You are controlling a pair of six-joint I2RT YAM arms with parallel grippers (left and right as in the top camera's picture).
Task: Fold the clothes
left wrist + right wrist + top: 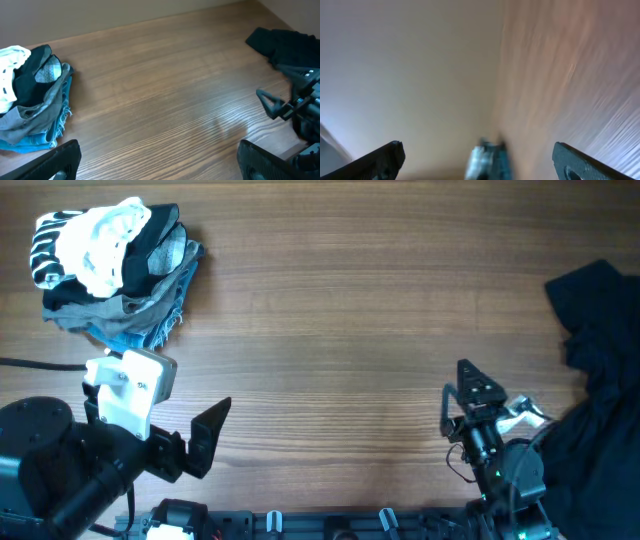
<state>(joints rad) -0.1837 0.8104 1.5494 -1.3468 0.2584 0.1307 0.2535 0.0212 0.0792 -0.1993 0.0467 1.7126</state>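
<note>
The clothes lie in two places. A crumpled pile (115,265) sits at the table's far left: a white piece (100,240) on top, with black, grey and blue-denim pieces under it; the pile (35,100) also shows in the left wrist view. A black garment (605,330) lies at the right edge, and this black garment (285,45) shows far right in the left wrist view. My left gripper (170,412) hovers near the front left, open, its jaws (160,162) wide over bare wood. Near the front right my right gripper (465,392) is open and holds nothing; its view (480,160) is blurred.
The wooden table (330,330) stretches between pile and black garment. A black cable (40,364) runs in from the left edge. The arm bases and a rail (330,525) line the front edge. The right arm (300,110) shows in the left wrist view.
</note>
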